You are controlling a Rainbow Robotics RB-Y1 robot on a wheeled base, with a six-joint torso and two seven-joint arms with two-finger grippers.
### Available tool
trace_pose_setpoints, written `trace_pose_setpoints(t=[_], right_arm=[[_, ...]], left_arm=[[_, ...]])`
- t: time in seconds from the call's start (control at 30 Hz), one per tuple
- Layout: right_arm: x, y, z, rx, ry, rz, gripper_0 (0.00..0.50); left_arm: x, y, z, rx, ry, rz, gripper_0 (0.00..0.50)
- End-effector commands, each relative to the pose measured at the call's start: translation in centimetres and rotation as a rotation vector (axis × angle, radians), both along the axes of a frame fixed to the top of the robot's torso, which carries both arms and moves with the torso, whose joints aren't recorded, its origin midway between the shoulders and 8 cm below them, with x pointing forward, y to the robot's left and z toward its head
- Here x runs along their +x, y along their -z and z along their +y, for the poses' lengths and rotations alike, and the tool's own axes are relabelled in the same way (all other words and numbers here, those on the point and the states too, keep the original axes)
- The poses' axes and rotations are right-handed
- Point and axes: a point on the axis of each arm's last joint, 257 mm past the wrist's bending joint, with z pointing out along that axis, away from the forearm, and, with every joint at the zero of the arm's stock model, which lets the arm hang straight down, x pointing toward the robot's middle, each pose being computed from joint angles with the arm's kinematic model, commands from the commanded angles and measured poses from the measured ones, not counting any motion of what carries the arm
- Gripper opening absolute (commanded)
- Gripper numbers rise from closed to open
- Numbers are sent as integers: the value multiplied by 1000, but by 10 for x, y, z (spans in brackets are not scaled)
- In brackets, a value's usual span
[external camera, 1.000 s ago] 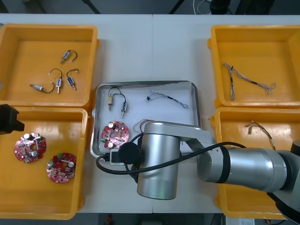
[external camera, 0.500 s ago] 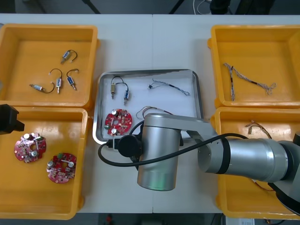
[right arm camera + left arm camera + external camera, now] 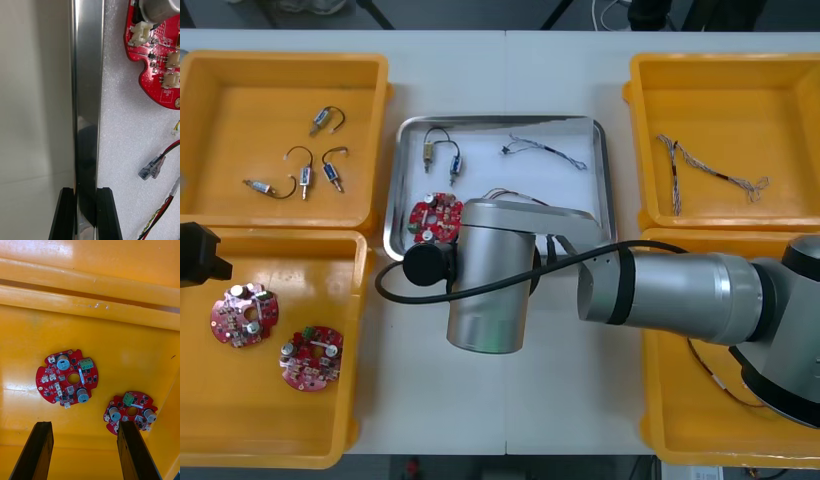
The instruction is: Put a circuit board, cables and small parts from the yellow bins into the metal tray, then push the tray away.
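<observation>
The metal tray [image 3: 602, 180], white inside, lies mid-table between the yellow bins. It holds a red circuit board [image 3: 435, 218], small metal parts [image 3: 442, 156] and a twisted blue and white cable [image 3: 545, 152]. My right arm [image 3: 490, 290] reaches across the tray's near edge and hides it. In the right wrist view my right gripper [image 3: 85, 213] is shut on the tray's shiny rim [image 3: 88, 93], with the circuit board [image 3: 157, 56] and a cable plug [image 3: 152, 168] just inside. My left gripper [image 3: 84, 423] hangs open over two red circuit boards [image 3: 67, 380] in a bin.
The far left bin [image 3: 240, 75] holds several small metal parts [image 3: 305, 165]. The near left bin [image 3: 270, 270] holds two boards [image 3: 245, 315]. A cable [image 3: 710, 170] lies in the far right bin, another cable [image 3: 725, 372] in the near right bin. My left arm [image 3: 200, 255] waits at the left edge.
The tray with its load has slid away from me toward the table's far side, with my right arm following it. The left arm has not moved.
</observation>
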Motion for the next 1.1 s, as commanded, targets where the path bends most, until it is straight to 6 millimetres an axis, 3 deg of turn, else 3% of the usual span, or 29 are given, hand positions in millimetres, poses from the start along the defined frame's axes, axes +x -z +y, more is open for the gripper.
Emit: trace_pose_setpoints(t=[0.03, 0.3, 0.53, 0.7, 1.1], right_arm=[[14, -32, 24, -21, -61, -80, 0], [45, -54, 17, -40, -6, -132, 0], [69, -75, 25, -50, 20, -172, 0], [80, -78, 32, -18, 7, -182, 0], [118, -84, 24, -3, 8, -229, 0]], left_arm=[[-4, -14, 15, 76, 70, -20, 500], [-4, -14, 15, 76, 70, -20, 500], [-4, -14, 15, 76, 70, -20, 500], [-4, -14, 15, 76, 70, -20, 500], [-4, -14, 15, 76, 70, -20, 500]])
